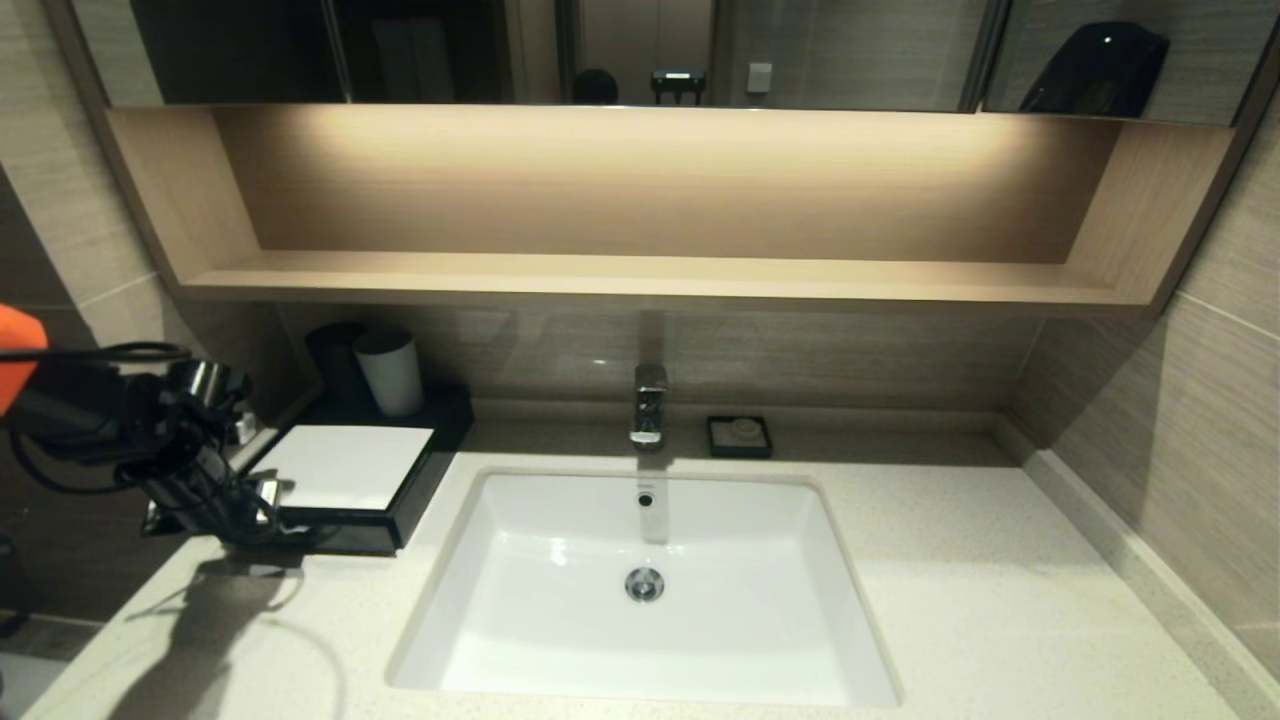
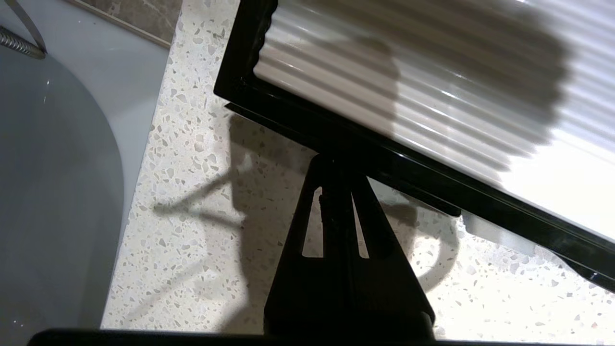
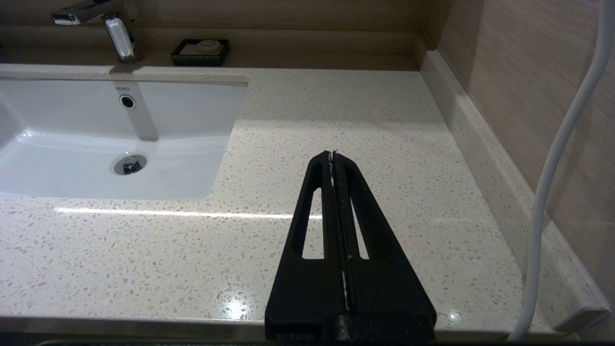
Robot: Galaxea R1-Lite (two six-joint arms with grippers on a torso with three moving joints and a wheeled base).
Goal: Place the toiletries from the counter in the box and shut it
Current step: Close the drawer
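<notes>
So the left gripper [image 2: 336,166] has its fingers pressed flat together with nothing between them, tips right up against the front edge of the box [image 1: 352,470]. From the head cam the left arm comes in from about 9 o'clock and the gripper sits at the near-left corner of the box, low over the bench [image 1: 1000,620]. Can't tell if the tips are actually touching the black frame or just a hair off it, the wrist cam is too dark right there

The box is over at 9 o'clock from the sink [image 1: 645,585], on the bench against the back wall, dark frame with the white top panel, which looks ribbed up close. It looks shut, no drawer sticking out that I can make out. Behind it at roughly 11 o'clock there's a light grey cup [image 1: 390,372] with a darker one just beside it

No toiletry packets showing anywhere on the bench in any view

The tap [image 1: 649,403] is at 12 o'clock of the sink, and the little black soap dish [image 1: 739,436] is just beside it toward 1 o'clock

The right gripper [image 3: 332,158] is closed too, empty, parked over the bare bench off to the 3 o'clock side of the sink, well apart from everything
</notes>
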